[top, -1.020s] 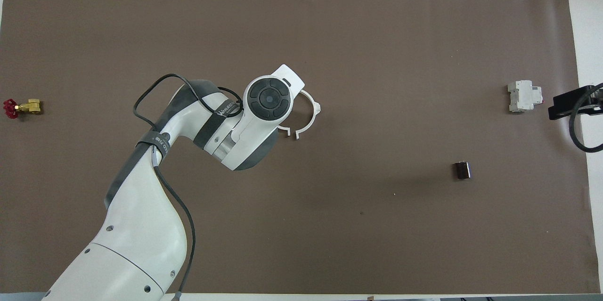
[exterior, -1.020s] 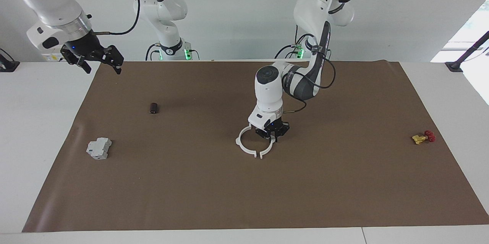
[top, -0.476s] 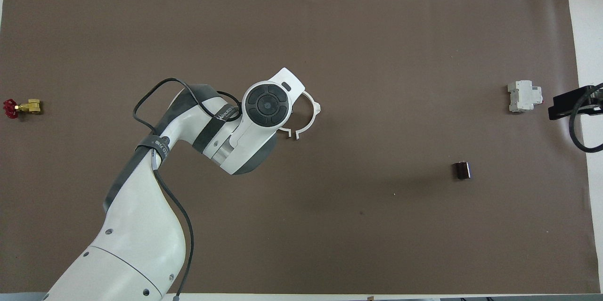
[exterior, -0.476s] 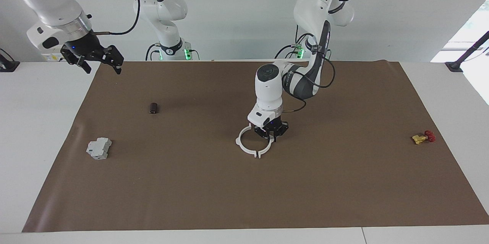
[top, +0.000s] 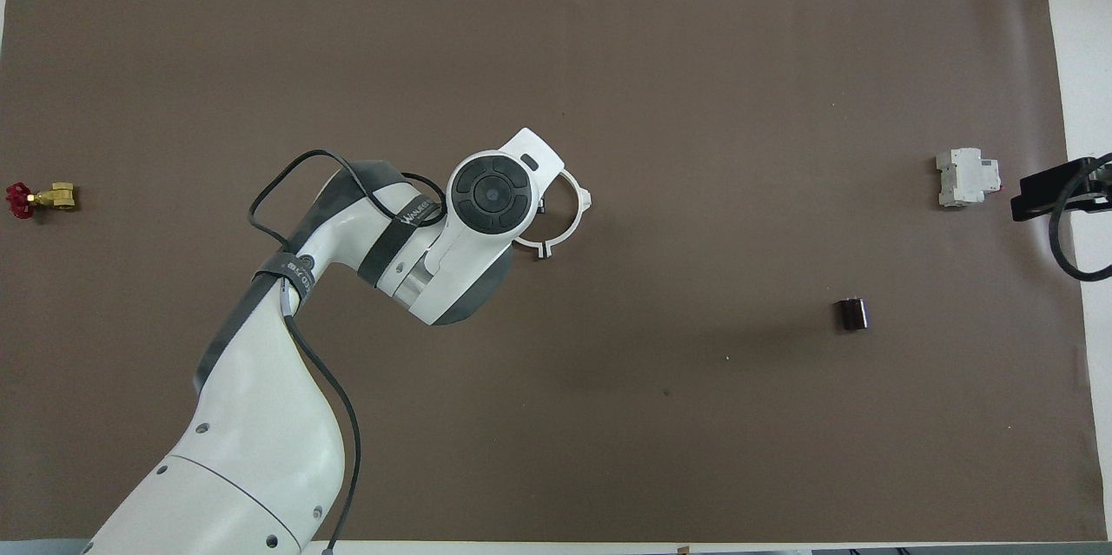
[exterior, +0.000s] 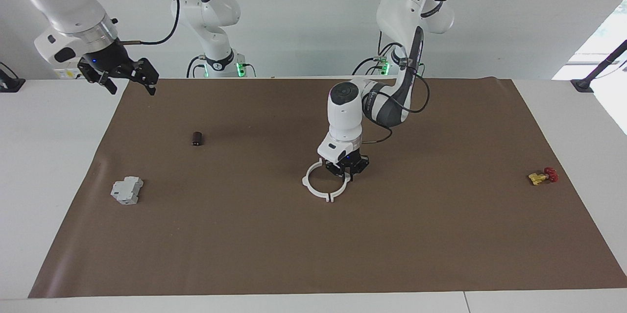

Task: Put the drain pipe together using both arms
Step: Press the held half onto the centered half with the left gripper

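The left arm's black two-finger claw (exterior: 349,174) is down at the middle of the counter (exterior: 39,166), pointing straight at the matte brown paper sheet (exterior: 313,244) that covers it. It is clenched on one of the two thin white plastic half-circle arcs of the drain pipe (exterior: 316,190), the arc toward the left arm's end. The two arcs lie flat on the paper, their tabbed ends meeting to make a smooth ring with small nubs sticking out.

The right arm waits, its black claw (exterior: 128,76) hanging with fingers spread over the counter's edge at the right arm's end of the sheet.

A grey blocky plastic device (exterior: 126,190) sits toward the right arm's end. A small dark glossy cylinder (exterior: 197,138) stands nearer to the robots than it. A small brass-yellow valve with a red handle (exterior: 542,176) lies toward the left arm's end.
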